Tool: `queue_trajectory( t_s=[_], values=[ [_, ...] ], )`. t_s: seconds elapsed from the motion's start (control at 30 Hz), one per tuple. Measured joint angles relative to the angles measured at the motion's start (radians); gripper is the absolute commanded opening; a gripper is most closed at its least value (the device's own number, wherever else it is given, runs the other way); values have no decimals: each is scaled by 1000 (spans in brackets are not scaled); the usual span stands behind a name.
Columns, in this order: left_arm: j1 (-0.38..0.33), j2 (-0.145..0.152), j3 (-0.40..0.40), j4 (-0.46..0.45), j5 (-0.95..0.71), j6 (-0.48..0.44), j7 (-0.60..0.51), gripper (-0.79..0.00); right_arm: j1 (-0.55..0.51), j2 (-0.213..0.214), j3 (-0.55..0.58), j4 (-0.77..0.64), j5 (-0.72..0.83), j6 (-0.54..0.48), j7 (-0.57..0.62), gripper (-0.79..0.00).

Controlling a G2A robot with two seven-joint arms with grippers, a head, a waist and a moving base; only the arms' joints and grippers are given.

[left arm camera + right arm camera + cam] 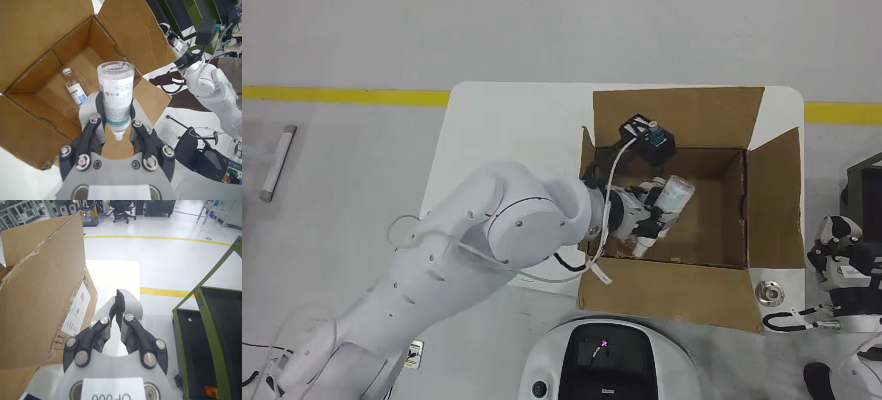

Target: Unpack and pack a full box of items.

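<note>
Bottle (116,98) between left fingers (98,109), above box (71,49)

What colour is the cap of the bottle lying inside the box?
White; the left wrist view shows the cap best.

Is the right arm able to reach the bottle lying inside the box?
Probably not: the right tool is shut outside the cardboard box, whose wall and flap screen the lying bottle.

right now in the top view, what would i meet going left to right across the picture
grey rod on the floor → bare left side of the white table → clear bottle → right flap of the cardboard box → green cart at the edge
</note>
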Motion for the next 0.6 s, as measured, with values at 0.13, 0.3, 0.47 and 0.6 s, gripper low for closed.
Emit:
queue_trajectory(
  t_s=[0.13,0.3,0.47,0.6],
  values=[
    [0,0,-1,-1,0,0,0,-785,0,0,0,0,0,0,0,-785],
    [0,0,-1,-1,0,0,0,-785,0,0,0,0,0,0,0,-785],
    [5,0,-1,3,1,-1,5,-785,0,0,0,0,0,0,0,-785],
    [20,-6,5,19,0,-18,66,-785,0,0,0,0,0,0,0,-785]
  ],
)
